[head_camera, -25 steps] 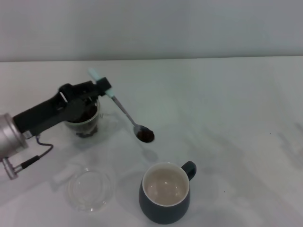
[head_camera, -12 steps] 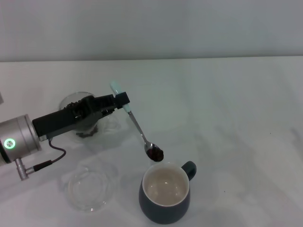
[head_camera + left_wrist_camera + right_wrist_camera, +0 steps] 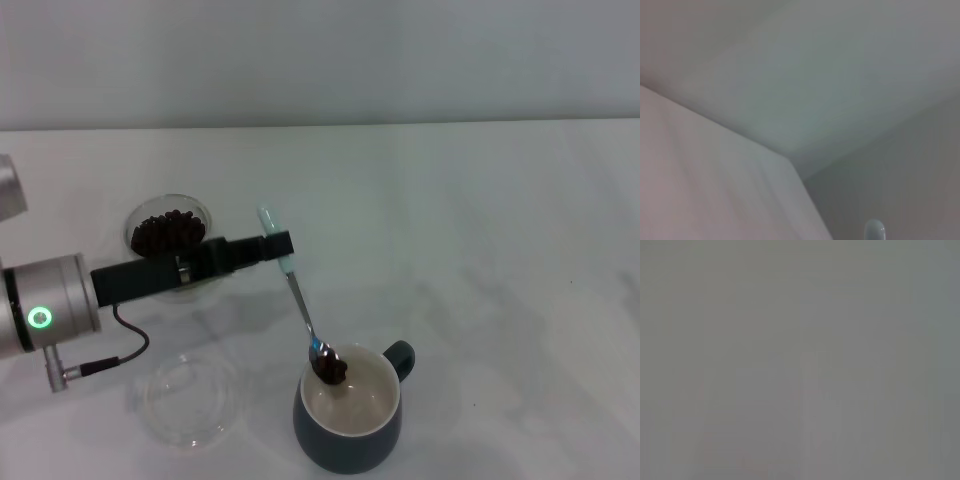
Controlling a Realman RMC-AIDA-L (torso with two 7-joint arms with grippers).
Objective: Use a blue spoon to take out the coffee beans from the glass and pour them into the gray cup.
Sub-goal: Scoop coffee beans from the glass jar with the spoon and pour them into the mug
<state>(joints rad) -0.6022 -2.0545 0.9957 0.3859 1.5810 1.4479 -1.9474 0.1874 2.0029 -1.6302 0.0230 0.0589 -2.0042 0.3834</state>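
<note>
Gleaming blue spoon (image 3: 295, 290) heaped, dark coffee beans (image 3: 332, 370).

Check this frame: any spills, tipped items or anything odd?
Nothing stands out. The left end effector holds the blue spoon with its coffee beans over the gray cup. The glass stands upright, and no beans show on the table.

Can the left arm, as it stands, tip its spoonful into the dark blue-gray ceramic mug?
Probably yes. The left gripper holds the blue-handled metal spoon with its loaded bowl of dark coffee beans already above the dark blue-gray ceramic mug's open mouth, and nothing stands between them.
</note>
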